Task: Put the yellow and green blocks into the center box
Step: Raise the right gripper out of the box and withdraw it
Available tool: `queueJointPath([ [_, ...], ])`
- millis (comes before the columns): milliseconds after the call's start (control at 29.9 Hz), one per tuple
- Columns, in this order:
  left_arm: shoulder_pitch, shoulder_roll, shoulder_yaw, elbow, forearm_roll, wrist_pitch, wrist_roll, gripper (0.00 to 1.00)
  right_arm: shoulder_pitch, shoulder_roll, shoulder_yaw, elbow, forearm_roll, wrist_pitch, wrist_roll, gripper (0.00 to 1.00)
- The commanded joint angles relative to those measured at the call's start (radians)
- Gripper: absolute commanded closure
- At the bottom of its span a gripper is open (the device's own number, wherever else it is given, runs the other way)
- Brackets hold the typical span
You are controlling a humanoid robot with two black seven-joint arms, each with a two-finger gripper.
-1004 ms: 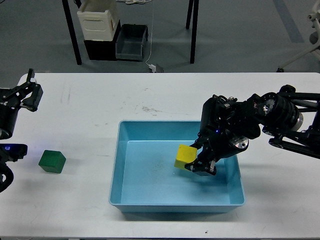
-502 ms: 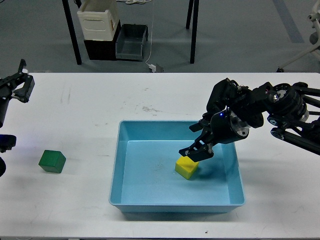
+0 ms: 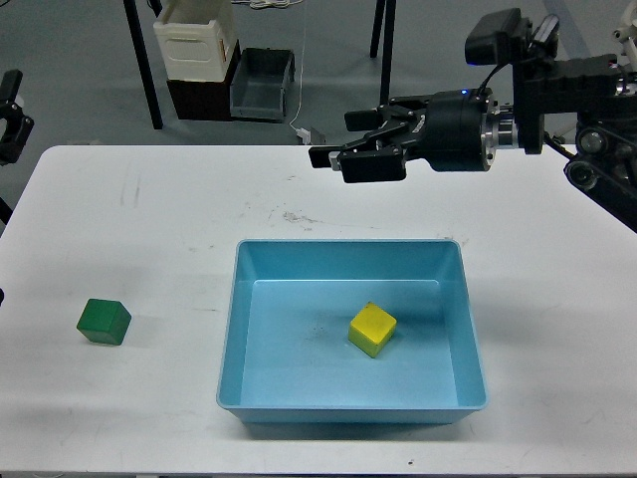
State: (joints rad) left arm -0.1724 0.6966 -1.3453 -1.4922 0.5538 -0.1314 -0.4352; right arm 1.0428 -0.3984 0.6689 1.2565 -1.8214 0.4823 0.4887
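No lettering, labels or numbers can be read anywhere, though the distant floor bins [image 3: 199, 50] look too small to judge.

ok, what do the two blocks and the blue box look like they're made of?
Yellow block: likely painted wood or dense foam; matte faces and slightly softened edges, no glare.
Green block: same look, matte and opaque, so probably the same stuff.
Blue box: looks like moulded plastic; thin walls, rolled rim, rounded corners and a faint sheen on the floor.

Box [image 3: 231, 329] at the table's [image 3: 149, 219] front centre, one block [image 3: 372, 330] inside; second block [image 3: 105, 321] near the left edge.
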Motion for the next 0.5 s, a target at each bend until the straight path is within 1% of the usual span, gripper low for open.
queueJointPath([
  [0,-0.009,0.084,0.002,0.000,0.196,0.006,-0.054,0.00,-0.043,0.010,0.023,-0.002,0.013,-0.163,0.000,0.03],
  [33,-0.010,0.095,0.002,0.001,0.243,0.007,-0.054,0.00,-0.055,0.018,0.028,-0.002,0.031,-0.222,-0.015,0.03],
  [100,-0.019,0.100,0.000,0.003,0.355,0.018,-0.054,0.00,-0.092,0.027,0.049,0.000,0.138,-0.312,-0.067,0.02],
  [201,-0.025,0.109,0.000,0.003,0.495,0.053,-0.054,0.00,-0.145,0.029,0.104,0.000,0.350,-0.340,-0.146,0.02],
  [268,-0.025,0.127,0.002,0.003,0.555,0.081,-0.054,0.00,-0.196,0.032,0.181,0.003,0.480,-0.346,-0.185,0.02],
  [335,-0.025,0.132,0.002,0.004,0.577,0.090,-0.054,0.00,-0.254,0.039,0.269,0.007,0.569,-0.347,-0.191,0.02],
  [402,-0.025,0.156,0.005,0.006,0.594,0.072,-0.054,0.00,-0.309,0.059,0.371,0.027,0.631,-0.347,-0.191,0.01],
  [435,-0.021,0.196,0.012,0.006,0.613,0.052,-0.054,0.00,-0.340,0.061,0.417,0.035,0.655,-0.344,-0.191,0.01],
  [469,-0.012,0.261,0.023,-0.002,0.652,0.012,-0.054,0.00,-0.384,0.062,0.472,0.046,0.687,-0.340,-0.191,0.01],
])
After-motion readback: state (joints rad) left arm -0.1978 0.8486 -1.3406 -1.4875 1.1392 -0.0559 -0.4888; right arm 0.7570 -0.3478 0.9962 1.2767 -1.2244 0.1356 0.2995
